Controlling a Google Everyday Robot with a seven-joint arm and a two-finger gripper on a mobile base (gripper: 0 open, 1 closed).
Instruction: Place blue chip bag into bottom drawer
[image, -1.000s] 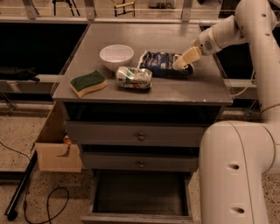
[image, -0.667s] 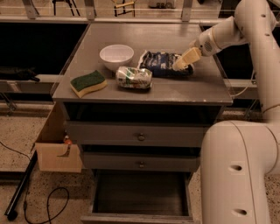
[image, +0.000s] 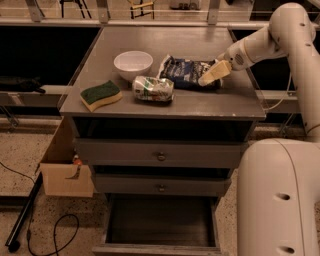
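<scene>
Far left on the floor, a cardboard box (image: 65, 175) sits right against the table (image: 165, 40). Up top, a green sponge (image: 101, 95) lies near the front left corner, and a white bowl (image: 133, 64) stands behind it to the right. Next is a green-and-white packet (image: 153, 89) on its side near the front edge. The bag (image: 186, 71) lies flat on the table, just right of the bowl and just behind the packet.

Under the tabletop, the two knobbed drawers (image: 161, 156) are pushed in. The bottom drawer (image: 156, 248) is pulled out, dark inside.

The gripper (image: 211, 76) is at the bag's right edge, angled down toward it. Honestly can't tell if the jaws are apart or clamped on it. The white arm (image: 270, 37) reaches in from the upper right.
</scene>
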